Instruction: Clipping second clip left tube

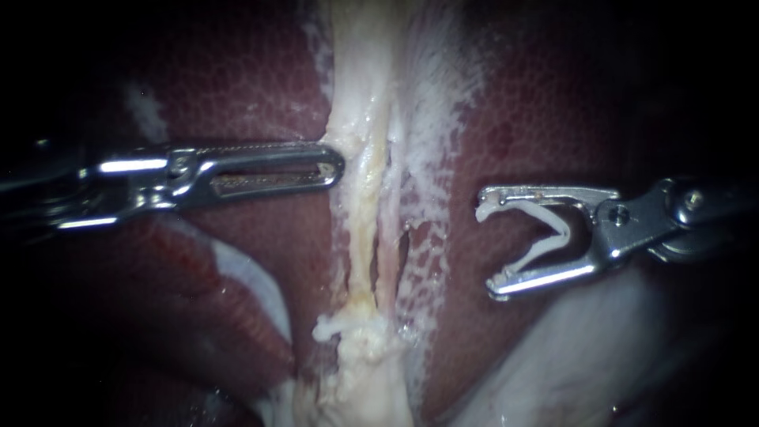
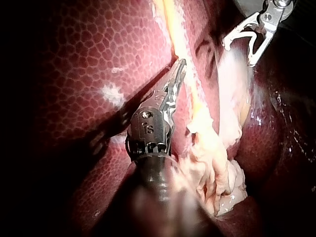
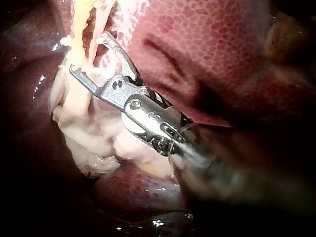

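The left tube (image 1: 360, 213) runs vertically. Right of it, the right instrument (image 1: 489, 247) holds a wide-open clip (image 1: 560, 228) facing it; the left instrument (image 1: 338, 166) lies closed against it.

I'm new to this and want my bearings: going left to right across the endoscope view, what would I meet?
Slender silver left instrument → pale cream tubes → lacy white film on the dark red liver → silver right instrument, an open white clip held between its jaws.
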Available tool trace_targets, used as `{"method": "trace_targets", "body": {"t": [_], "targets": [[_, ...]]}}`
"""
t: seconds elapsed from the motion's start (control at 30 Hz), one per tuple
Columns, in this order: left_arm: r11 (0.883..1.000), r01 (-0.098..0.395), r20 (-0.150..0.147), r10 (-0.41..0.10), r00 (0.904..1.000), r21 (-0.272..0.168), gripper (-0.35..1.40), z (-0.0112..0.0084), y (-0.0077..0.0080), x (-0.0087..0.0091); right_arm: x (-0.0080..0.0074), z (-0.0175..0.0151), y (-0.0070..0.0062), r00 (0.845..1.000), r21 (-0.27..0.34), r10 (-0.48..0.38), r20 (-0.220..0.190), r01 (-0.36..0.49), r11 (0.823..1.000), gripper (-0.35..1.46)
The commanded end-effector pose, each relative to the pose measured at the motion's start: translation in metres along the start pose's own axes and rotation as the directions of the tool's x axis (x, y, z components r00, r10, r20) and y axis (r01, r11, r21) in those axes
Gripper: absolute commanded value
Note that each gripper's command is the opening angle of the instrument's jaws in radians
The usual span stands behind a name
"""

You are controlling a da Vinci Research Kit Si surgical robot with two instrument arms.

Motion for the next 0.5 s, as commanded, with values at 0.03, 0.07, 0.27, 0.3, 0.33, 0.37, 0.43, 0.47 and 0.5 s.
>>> {"method": "trace_targets", "body": {"t": [0.03,0.07,0.27,0.3,0.33,0.37,0.43,0.47,0.5], "targets": [[1.000,0.000,0.000,0.000,1.0000,-0.001,-0.35,0.0000,0.0000,0.0000,0.0000,0.0000,0.0000,1.000,0.000,0.000,0.000,0.000,1.000,0.60],[1.000,0.000,0.000,0.000,1.0000,-0.001,-0.35,0.0000,0.0000,0.0000,0.0000,0.0000,0.0000,1.000,0.000,0.000,0.000,0.000,1.000,0.60],[1.000,0.006,0.000,-0.006,1.0000,0.000,-0.35,0.0000,0.0001,0.0001,0.0000,0.0000,0.0000,1.000,0.000,0.000,0.000,0.000,1.000,0.60],[1.000,0.006,-0.001,-0.006,1.0000,0.000,-0.35,0.0000,0.0001,0.0001,0.0000,0.0000,0.0000,1.000,0.000,0.006,0.000,-0.006,1.000,0.60],[1.000,0.006,-0.001,-0.006,1.0000,0.000,-0.35,0.0000,0.0001,0.0001,0.0000,0.0000,0.0000,1.000,0.000,0.005,0.000,-0.005,1.000,0.60],[1.000,0.006,-0.001,-0.006,1.0000,0.000,-0.35,-0.0001,0.0001,0.0001,0.0000,0.0001,0.0000,1.000,0.003,0.005,-0.001,-0.005,1.000,0.60],[1.000,0.006,-0.001,-0.006,1.0000,0.001,-0.35,-0.0001,0.0001,0.0000,-0.0001,0.0002,-0.0001,1.000,0.002,0.010,-0.001,-0.010,1.000,0.60],[1.000,0.006,-0.001,-0.006,1.0000,0.001,-0.35,-0.0002,0.0001,0.0000,-0.0002,0.0003,-0.0001,1.000,0.001,0.010,-0.001,-0.010,1.000,0.60],[1.000,0.007,-0.001,-0.007,1.0000,0.001,-0.35,-0.0003,0.0001,-0.0001,-0.0004,0.0005,-0.0002,1.000,0.003,0.008,-0.001,-0.008,1.000,0.60]]}}
